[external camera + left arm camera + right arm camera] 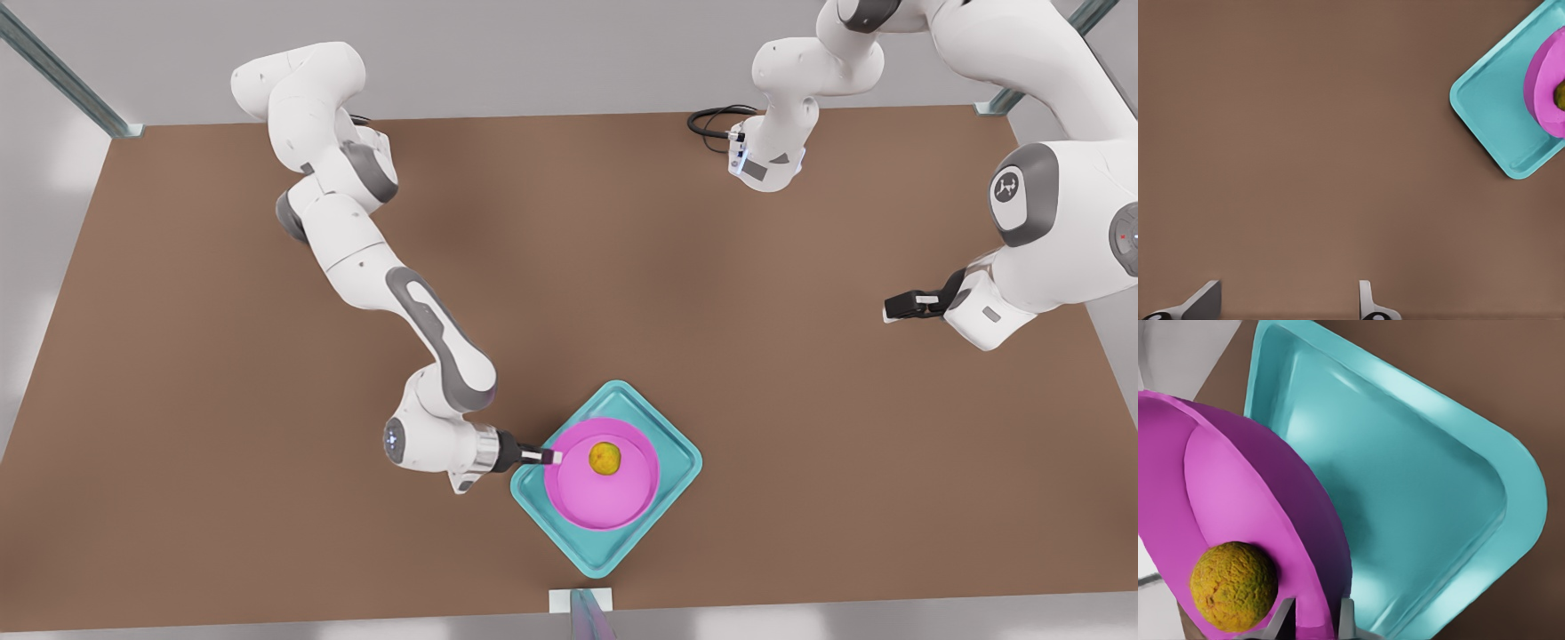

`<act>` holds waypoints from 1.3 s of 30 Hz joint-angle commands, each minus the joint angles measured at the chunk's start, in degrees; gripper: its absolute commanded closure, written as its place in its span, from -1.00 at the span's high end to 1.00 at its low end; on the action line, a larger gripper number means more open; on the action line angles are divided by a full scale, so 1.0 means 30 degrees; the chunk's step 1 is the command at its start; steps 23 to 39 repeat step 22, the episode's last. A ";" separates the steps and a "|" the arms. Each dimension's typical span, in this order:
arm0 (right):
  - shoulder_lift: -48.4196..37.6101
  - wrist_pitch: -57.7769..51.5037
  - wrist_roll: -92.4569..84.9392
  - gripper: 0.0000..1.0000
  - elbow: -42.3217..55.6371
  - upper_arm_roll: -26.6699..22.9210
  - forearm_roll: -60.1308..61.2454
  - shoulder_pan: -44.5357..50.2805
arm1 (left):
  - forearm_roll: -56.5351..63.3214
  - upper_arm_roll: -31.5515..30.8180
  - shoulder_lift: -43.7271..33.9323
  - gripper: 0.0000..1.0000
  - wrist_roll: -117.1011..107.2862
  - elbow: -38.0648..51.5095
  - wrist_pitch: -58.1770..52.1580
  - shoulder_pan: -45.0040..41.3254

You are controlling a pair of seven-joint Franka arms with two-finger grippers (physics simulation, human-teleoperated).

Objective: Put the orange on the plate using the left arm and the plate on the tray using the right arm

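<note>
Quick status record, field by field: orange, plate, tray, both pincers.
orange: resting in the plate
plate: pink, over the tray; rim pinched by the right pincer; resting or just above, cannot tell
tray: teal, on the brown table
right pincer: shut on the plate's rim, front view's left side of the plate
left pincer: open, holding nothing, away from the tray at the front view's right
</note>
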 commanded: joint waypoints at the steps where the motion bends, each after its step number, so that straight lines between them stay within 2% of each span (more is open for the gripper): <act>1: -0.0003 0.1003 0.1655 1.00 -0.0002 0.0015 -0.0017 0.0056 | 0.0003 0.0001 -0.0007 1.00 -0.0090 0.0008 0.0028 0.0001; 4: -0.0091 0.0535 0.1655 1.00 -0.0031 0.0015 -0.0017 0.0115 | 0.0003 0.0001 0.0052 1.00 -0.0177 0.0008 0.0087 0.0001; 5: -0.0324 -0.1043 0.1684 1.00 0.0027 -0.0073 -0.0047 -0.0118 | 0.0003 0.0001 0.0081 1.00 -0.0207 0.0008 0.0116 0.0001; 7: -0.1844 -0.7741 0.1772 1.00 0.0028 -0.1913 -0.0455 -0.1377 | 0.0032 0.0001 0.0081 1.00 -0.0207 0.0037 0.0116 0.0001; 8: -0.3192 -1.2985 0.1685 1.00 -0.0031 -0.3556 -0.1567 -0.2020 | 0.0032 0.0001 0.0081 1.00 -0.0148 0.0008 0.0145 0.0001; 9: -0.4600 -1.7860 0.0429 1.00 -0.0060 -0.3735 -0.2827 -0.3837 | 0.0032 0.0001 0.0081 1.00 -0.0090 0.0037 0.0116 0.0001; 10: -0.5452 -2.0088 -0.3173 1.00 -0.0060 -0.3648 -0.4642 -0.5976 | 0.0032 0.0001 0.0081 1.00 -0.0031 0.0037 0.0145 0.0001; 11: -0.5831 -2.1027 -0.6307 1.00 0.0028 -0.3648 -0.8007 -0.6564 | 0.0032 0.0001 0.0081 1.00 -0.0119 0.0037 0.0145 0.0001; 13: -1.0517 -2.2109 -0.8833 1.00 -0.0148 -0.3208 -1.6801 -0.5307 | 0.0032 0.0001 0.0081 1.00 -0.0207 0.0008 -0.0001 0.0001; 14: -1.2244 -2.4073 -0.8862 1.00 -0.0119 -0.3354 -1.7478 -0.4807 | 0.0032 0.0001 0.0081 1.00 -0.0207 0.0008 -0.0031 0.0001; 15: -1.5408 -2.4691 -0.8833 1.00 -0.1988 -0.3296 -1.7332 -0.4983 | 0.0061 0.0001 0.0081 1.00 -0.0060 0.0008 -0.0031 0.0001; 17: -1.9951 -2.1911 -0.8745 1.00 -0.7234 -0.3354 -1.6687 -0.5100 | 0.0032 -0.0029 0.0081 1.00 0.0057 0.0037 -0.0031 0.0001; 19: -2.1916 -2.0210 -0.8687 1.00 -1.0283 -0.3355 -1.6365 -0.5217 | 0.0032 -0.0029 0.0081 1.00 -0.0002 0.0008 -0.0031 0.0001; 39: -2.2005 -2.0208 -0.8657 1.00 -1.0461 -0.3384 -1.6131 -0.5569 | 0.0032 -0.0029 0.0052 1.00 -0.0060 0.0008 -0.0060 0.0000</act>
